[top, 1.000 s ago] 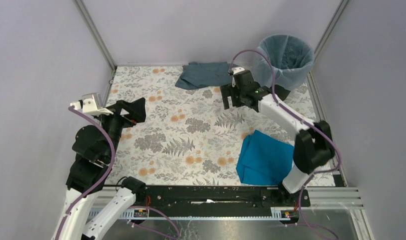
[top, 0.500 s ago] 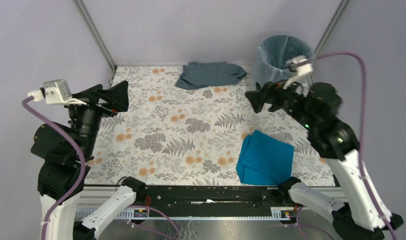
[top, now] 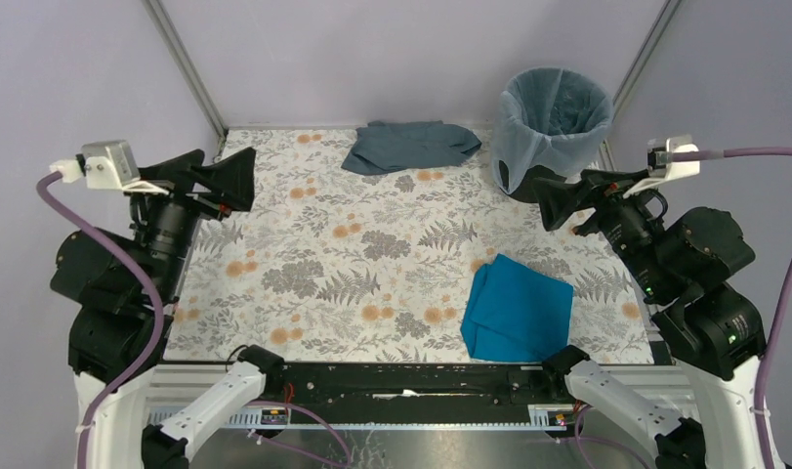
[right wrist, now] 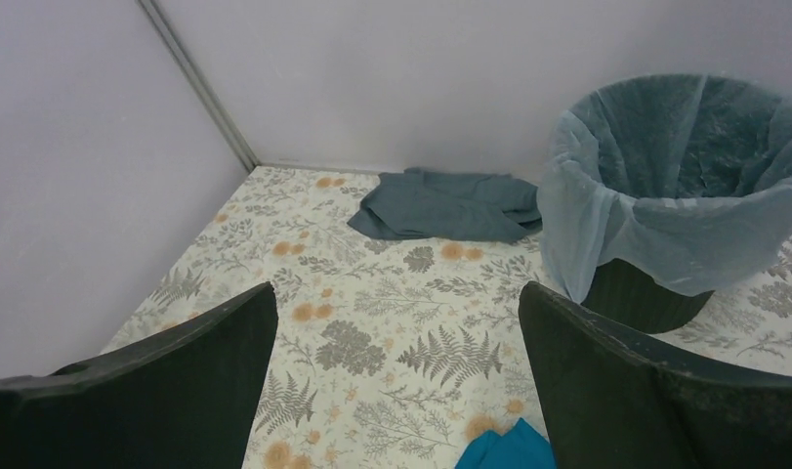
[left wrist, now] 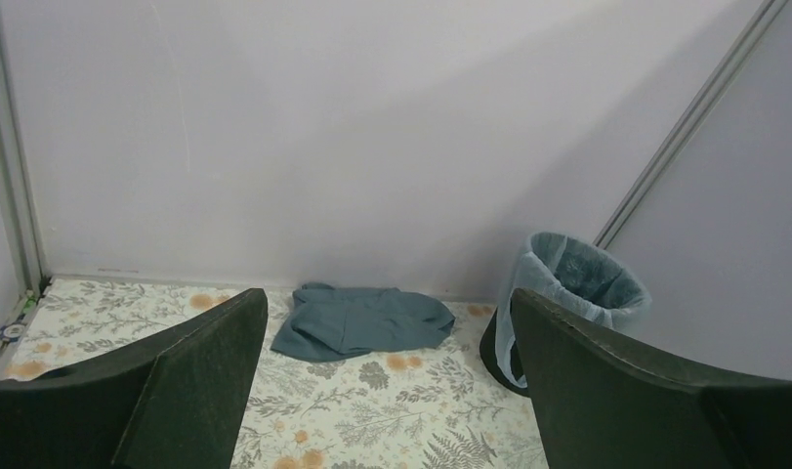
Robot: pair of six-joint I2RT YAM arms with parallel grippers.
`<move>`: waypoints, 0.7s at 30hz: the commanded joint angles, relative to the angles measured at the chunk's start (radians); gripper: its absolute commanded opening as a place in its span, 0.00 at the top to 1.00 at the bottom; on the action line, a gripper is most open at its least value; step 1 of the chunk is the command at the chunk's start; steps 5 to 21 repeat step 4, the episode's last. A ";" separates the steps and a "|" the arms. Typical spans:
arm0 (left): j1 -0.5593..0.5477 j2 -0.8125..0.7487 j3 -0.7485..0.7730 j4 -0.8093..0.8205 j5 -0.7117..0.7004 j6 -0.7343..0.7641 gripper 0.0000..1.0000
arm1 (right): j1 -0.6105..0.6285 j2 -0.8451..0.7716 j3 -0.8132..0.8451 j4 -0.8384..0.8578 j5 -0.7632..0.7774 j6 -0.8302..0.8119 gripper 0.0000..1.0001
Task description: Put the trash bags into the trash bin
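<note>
The left arm stood folded upright at the left edge, elbow bent, wrist held high and level. The left gripper (top: pixel 228 156) pointed toward the far right, jaws spread wide, holding nothing. The right arm mirrored it at the right edge. The right gripper (top: pixel 562 184) faced the far left, jaws equally wide and empty.

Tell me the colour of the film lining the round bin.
Translucent pale blue plastic film bag, on the round black plastic bin; clearest in the right wrist view.

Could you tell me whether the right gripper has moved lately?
Yes: the right gripper swung rightward, from the trash bin's left to its near side.
</note>
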 commanded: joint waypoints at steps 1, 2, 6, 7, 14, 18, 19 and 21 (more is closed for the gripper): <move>0.005 0.021 0.007 0.034 0.039 0.003 0.01 | -0.001 -0.017 0.012 0.003 0.052 0.004 0.00; 0.005 0.022 0.004 0.036 0.041 0.001 0.01 | -0.001 -0.008 0.019 -0.009 0.063 0.012 0.00; 0.005 0.020 -0.009 0.040 0.048 -0.006 0.01 | -0.002 0.007 0.024 -0.036 0.069 0.024 0.00; 0.005 0.020 -0.009 0.040 0.048 -0.006 0.01 | -0.002 0.007 0.024 -0.036 0.069 0.024 0.00; 0.005 0.020 -0.009 0.040 0.048 -0.006 0.01 | -0.002 0.007 0.024 -0.036 0.069 0.024 0.00; 0.005 0.020 -0.009 0.040 0.048 -0.006 0.01 | -0.002 0.007 0.024 -0.036 0.069 0.024 0.00; 0.005 0.020 -0.009 0.040 0.048 -0.006 0.01 | -0.002 0.007 0.024 -0.036 0.069 0.024 0.00; 0.005 0.020 -0.009 0.040 0.048 -0.006 0.01 | -0.002 0.007 0.024 -0.036 0.069 0.024 0.00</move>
